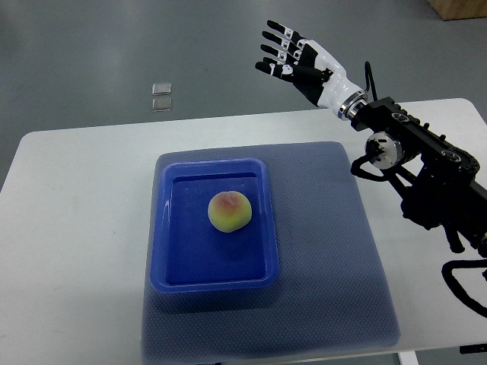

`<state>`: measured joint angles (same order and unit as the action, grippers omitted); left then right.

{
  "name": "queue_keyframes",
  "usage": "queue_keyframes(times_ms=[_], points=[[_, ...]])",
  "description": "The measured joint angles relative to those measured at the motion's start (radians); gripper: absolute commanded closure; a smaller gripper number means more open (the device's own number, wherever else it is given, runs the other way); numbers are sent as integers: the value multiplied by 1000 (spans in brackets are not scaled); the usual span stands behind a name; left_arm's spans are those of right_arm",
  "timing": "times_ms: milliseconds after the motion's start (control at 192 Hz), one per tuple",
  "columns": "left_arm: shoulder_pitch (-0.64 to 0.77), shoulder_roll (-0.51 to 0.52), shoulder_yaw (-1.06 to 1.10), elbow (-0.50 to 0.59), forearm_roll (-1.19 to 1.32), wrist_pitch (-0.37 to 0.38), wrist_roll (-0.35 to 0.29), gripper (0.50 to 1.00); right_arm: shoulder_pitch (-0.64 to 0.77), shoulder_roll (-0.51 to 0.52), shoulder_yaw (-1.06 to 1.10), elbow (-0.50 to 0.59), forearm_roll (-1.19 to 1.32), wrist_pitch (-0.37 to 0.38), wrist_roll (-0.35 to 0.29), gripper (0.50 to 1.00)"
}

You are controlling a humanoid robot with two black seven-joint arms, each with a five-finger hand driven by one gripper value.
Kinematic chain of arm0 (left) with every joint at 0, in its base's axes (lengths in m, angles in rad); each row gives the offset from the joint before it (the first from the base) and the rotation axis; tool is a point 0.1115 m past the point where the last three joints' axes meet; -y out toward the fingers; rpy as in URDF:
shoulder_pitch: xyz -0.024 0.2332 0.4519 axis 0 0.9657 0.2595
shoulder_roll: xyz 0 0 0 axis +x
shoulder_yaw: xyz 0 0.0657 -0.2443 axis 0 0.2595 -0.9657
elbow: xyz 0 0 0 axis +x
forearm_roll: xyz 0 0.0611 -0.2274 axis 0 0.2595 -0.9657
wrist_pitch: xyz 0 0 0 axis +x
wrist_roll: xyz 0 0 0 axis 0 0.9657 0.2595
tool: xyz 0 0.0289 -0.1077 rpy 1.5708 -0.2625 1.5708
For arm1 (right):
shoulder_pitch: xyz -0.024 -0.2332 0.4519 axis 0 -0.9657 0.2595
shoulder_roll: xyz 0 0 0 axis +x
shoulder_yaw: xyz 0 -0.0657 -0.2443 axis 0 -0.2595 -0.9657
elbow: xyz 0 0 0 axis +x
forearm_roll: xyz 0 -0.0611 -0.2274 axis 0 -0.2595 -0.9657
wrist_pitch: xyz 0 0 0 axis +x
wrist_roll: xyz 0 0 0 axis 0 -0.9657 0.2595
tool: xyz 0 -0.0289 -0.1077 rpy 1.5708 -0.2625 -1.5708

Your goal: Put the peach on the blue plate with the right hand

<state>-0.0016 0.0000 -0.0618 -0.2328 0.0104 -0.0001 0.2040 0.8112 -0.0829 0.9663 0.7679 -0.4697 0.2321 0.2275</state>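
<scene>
Top view, peach [229, 211]: lies in the blue plate [169, 258], well below and left of the fingers [275, 50].
Right hand [293, 59]: raised past the desk [68, 228] edge, spread wide, empty.
Progress: placement looks done; nothing left but withdrawal.
Surroundings: blue mat [327, 258] beneath; nothing obstructs.

Peach [229, 211]: round, yellow-green with a pink-red blush on top, resting free inside the plate, slightly toward 1 o'clock of its centre. Blue plate [166, 228]: rectangular, shallow, raised rim, glossy, lying flat, long sides running 12 to 6 o'clock, holding only the peach.
</scene>
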Motion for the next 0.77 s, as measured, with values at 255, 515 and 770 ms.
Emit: queue_keyframes(times_ms=[255, 515, 770], points=[[0, 0, 2, -2, -1, 0, 0, 500, -134, 21, 111, -4, 284, -2, 53, 568], [0, 0, 1, -7, 0, 0, 0, 500, -154, 14, 110, -57, 328, 2, 85, 568], [0, 0, 2, -7, -1, 0, 0, 500, -155, 11, 99, -63, 322, 4, 84, 568]])
